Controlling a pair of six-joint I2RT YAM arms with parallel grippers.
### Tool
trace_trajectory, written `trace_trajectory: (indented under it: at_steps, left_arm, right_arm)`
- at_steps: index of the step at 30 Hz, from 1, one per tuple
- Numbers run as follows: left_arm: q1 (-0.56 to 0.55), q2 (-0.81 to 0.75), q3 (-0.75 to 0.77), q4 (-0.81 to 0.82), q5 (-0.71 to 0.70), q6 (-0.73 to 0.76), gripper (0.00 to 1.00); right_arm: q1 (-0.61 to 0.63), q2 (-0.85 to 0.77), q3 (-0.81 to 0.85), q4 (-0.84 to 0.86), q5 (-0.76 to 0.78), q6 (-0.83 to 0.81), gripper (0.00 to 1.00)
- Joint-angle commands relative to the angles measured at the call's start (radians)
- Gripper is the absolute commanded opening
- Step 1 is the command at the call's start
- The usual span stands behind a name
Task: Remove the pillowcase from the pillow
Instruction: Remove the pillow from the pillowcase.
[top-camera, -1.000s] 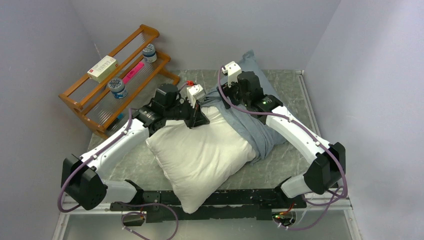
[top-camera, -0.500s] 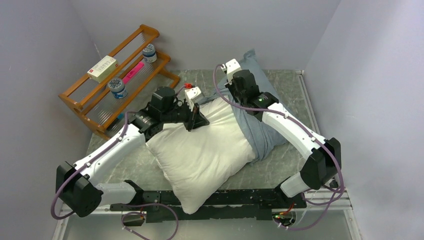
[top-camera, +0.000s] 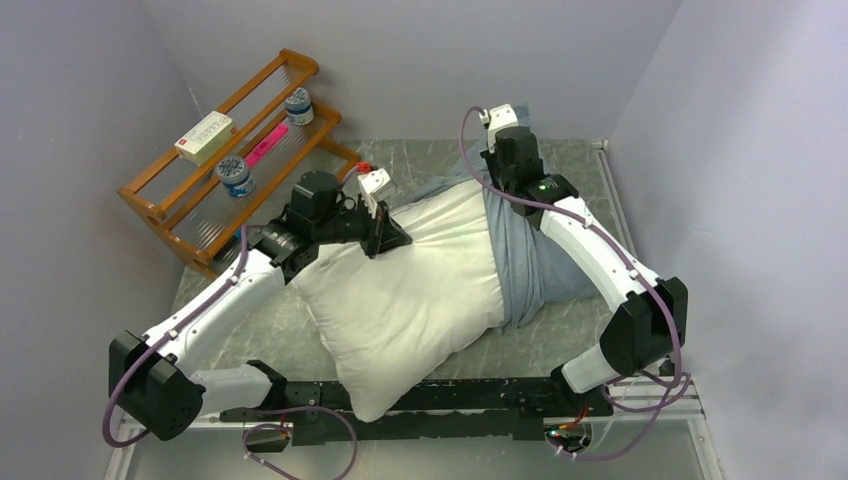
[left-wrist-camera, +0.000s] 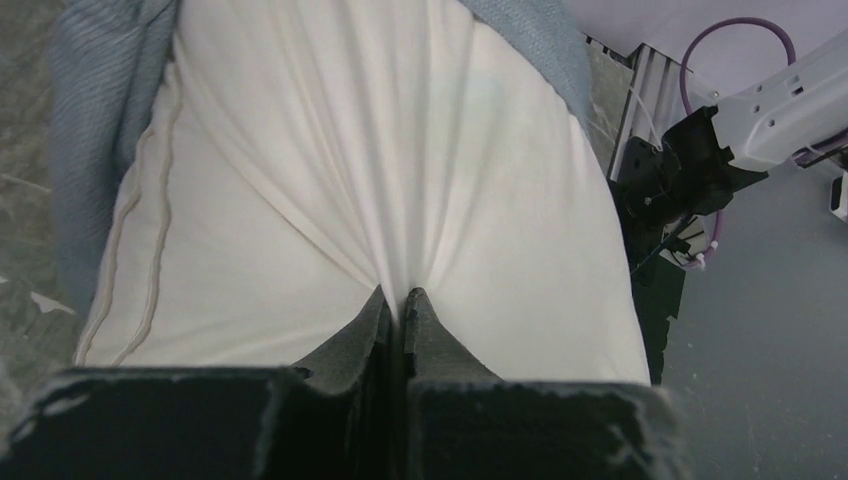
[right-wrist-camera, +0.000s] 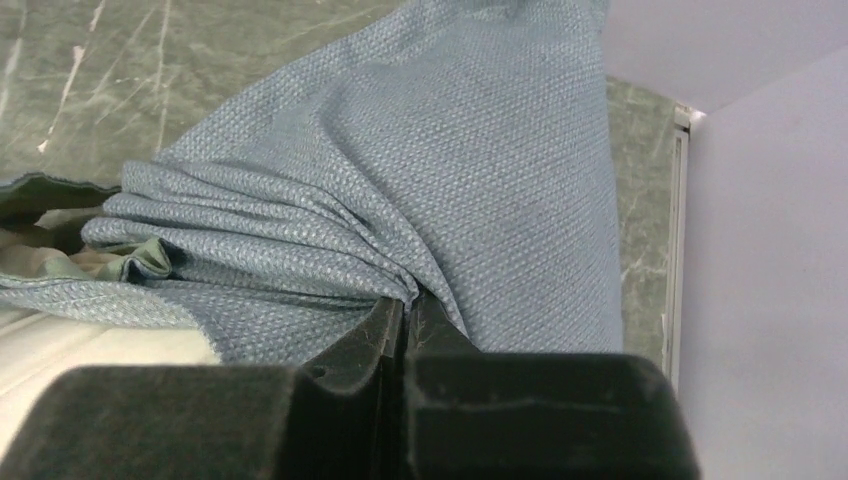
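One plump white pillow (top-camera: 420, 290), woven slate pillowcase (top-camera: 515, 272)

Coarse-woven matt pillowcase (right-wrist-camera: 480, 170); smooth cotton pillow (left-wrist-camera: 400, 180).

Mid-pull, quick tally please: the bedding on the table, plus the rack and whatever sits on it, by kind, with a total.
pillow: 1
pillowcase: 1
wooden rack: 1
round jars: 2
white box: 1
pink item: 1
Total: 7
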Motion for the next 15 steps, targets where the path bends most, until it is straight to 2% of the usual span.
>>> trace_trajectory:
  at_steps: [1, 9, 15]
  left_arm:
    - [0.061, -0.1, -0.019, -0.051, 0.11, -0.043, 0.05]
    - [0.13, -0.123, -0.051, -0.05, 0.068, -0.067, 0.05]
    - [0.156, -0.114, -0.048, -0.088, -0.049, -0.075, 0.05]
  right_arm:
    - [-0.117, -0.047, 0.06, 0.057, 0.22, 0.01, 0.0]
    - [-0.185, -0.052, 0.093, 0.081, 0.202, 0.05, 0.0]
    - [-0.207, -0.031, 0.098, 0.09, 0.211, 0.052, 0.0]
